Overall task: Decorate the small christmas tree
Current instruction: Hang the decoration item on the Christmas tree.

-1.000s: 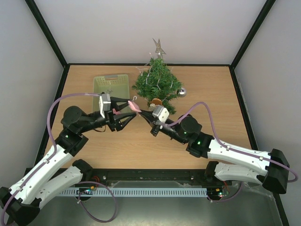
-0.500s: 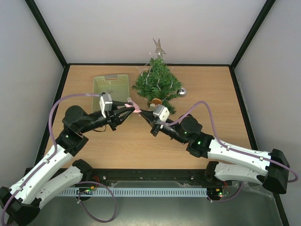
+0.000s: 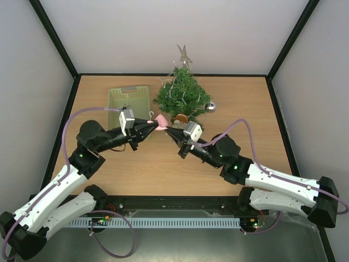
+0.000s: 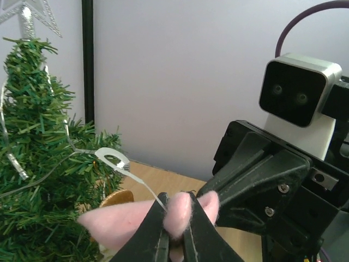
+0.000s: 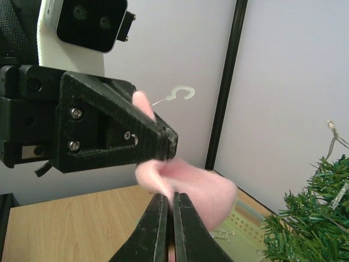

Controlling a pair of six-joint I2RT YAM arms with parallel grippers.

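The small christmas tree [image 3: 182,95] stands at the back of the table, with a silver star [image 3: 184,53] on top. In front of it a pink felt ornament [image 3: 161,120] with a white wire hook [image 4: 112,158] hangs between both grippers. My left gripper [image 3: 155,126] is shut on the ornament [image 4: 177,210] from the left. My right gripper [image 3: 168,131] is shut on its pink edge [image 5: 202,191] from the right. In the right wrist view the hook [image 5: 182,94] pokes up behind the left fingers [image 5: 158,136]. The tree [image 4: 38,164] fills the left of the left wrist view.
A pale green basket [image 3: 129,101] lies left of the tree. A silver ball [image 3: 211,106] hangs on the tree's right side, and a gold ornament [image 3: 181,117] sits at its foot. Black frame posts and grey walls enclose the table.
The left gripper has closed onto the pink ornament that the right gripper was holding. Both grippers have shifted slightly toward the tree.
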